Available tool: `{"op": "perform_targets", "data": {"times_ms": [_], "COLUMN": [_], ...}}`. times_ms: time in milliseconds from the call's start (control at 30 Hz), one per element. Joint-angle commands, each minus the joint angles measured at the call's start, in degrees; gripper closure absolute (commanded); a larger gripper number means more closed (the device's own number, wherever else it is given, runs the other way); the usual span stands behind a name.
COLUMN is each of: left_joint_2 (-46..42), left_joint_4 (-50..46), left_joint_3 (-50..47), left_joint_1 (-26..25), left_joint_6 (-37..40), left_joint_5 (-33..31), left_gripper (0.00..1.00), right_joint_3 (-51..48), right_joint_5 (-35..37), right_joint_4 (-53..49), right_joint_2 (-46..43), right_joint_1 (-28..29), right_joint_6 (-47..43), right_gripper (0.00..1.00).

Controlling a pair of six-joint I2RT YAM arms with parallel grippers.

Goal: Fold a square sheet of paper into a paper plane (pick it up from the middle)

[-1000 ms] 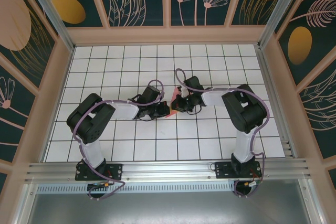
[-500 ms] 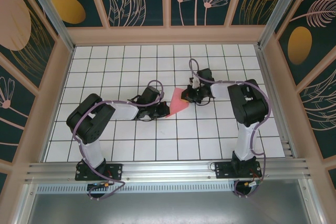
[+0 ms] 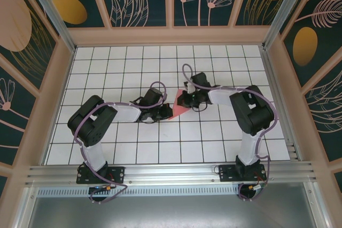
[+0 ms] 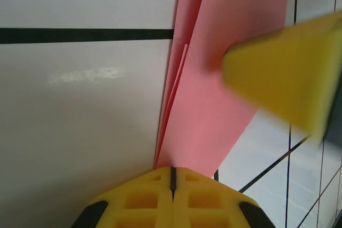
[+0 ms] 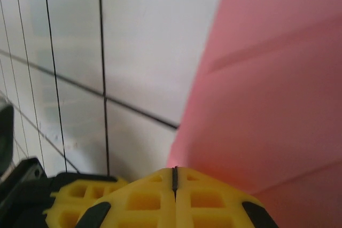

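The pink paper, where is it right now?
In the top view, the folded pink paper lies at the middle of the table, between the left pincer and right pincer.

Desk surface: a white desk (image 3: 107,68), slightly glossy, ruled by thin black lines into a grid of square tiles.
Desk borders: a pale pinkish frame on three sides; an aluminium rail (image 3: 171,170) along the edge nearer than the pink paper.
On the desk: one piece of pink paper (image 3: 178,108), folded into a layered triangular shape and lying flat.
Paper edges: several stacked layers show along its long side in the left wrist view.
Grid at the paper: black lines run up to its edge and under it.
On the rail: the left arm base (image 3: 100,173) and the right arm base (image 3: 241,172), left and right of the paper.
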Motion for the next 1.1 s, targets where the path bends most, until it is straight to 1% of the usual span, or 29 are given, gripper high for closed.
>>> {"op": "perform_targets", "data": {"times_ms": [0,100,233,267,467,567,700,833,867,900,933,967,1033,1067], "left_joint_2": [1.9,1.78,1.78,1.78,1.46,1.42,1.51,0.86,0.46,-0.16,-0.94,-1.69,-3.76,-4.76], "left_joint_4": [-8.98,-9.0,-8.93,-8.98,-8.94,-8.76,-8.76,-8.59,-8.51,-8.49,-8.5,-8.34,-8.32,-8.28], "left_joint_3": [-2.55,-2.51,-2.72,-2.75,-3.43,-3.43,-2.79,-1.38,-0.88,-0.02,1.04,2.15,4.72,5.71], "left_joint_1": [0.02,-0.02,0.02,-0.05,0.02,0.0,-0.03,0.0,0.01,-0.04,-0.03,-0.05,0.02,0.02], "left_joint_6": [-0.02,-0.07,-0.14,-0.18,-0.11,-0.08,0.3,1.54,1.95,2.45,2.84,3.35,3.87,4.06], "left_joint_5": [-3.53,-3.53,-3.44,-3.44,-3.27,-3.09,-2.69,-2.47,-2.38,-2.25,-1.68,-1.22,-1.06,-1.3], "left_gripper": [1.0,1.0,1.0,1.0,1.0,1.0,1.0,1.0,0.99,0.95,0.89,0.83,0.71,0.66], "right_joint_3": [-1.57,-1.1,0.91,1.3,2.24,5.02,9.98,10.77,10.19,9.3,8.16,7.01,3.26,1.57], "right_joint_5": [0.68,1.03,4.46,5.19,6.64,7.26,8.71,9.02,9.34,9.64,9.7,9.76,9.23,9.0], "right_joint_4": [1.01,0.08,-3.24,-3.92,-2.86,-3.21,-5.43,-5.76,-5.58,-5.51,-5.33,-4.91,-3.37,-2.69], "right_joint_2": [0.5,2.0,4.21,4.73,6.57,7.69,8.25,4.86,3.66,2.15,0.49,-0.99,-4.67,-6.2], "right_joint_1": [0.96,2.06,1.66,0.81,-9.11,-12.83,-14.42,-14.45,-14.42,-14.38,-14.36,-14.31,-14.13,-13.97], "right_joint_6": [1.64,1.2,0.13,-0.15,-1.08,-1.61,-2.18,-1.06,-0.56,0.09,0.76,1.54,3.42,4.42], "right_gripper": [0.99,1.0,1.0,1.0,1.0,1.0,1.0,0.99,0.98,0.97,0.95,0.91,0.8,0.75]}}
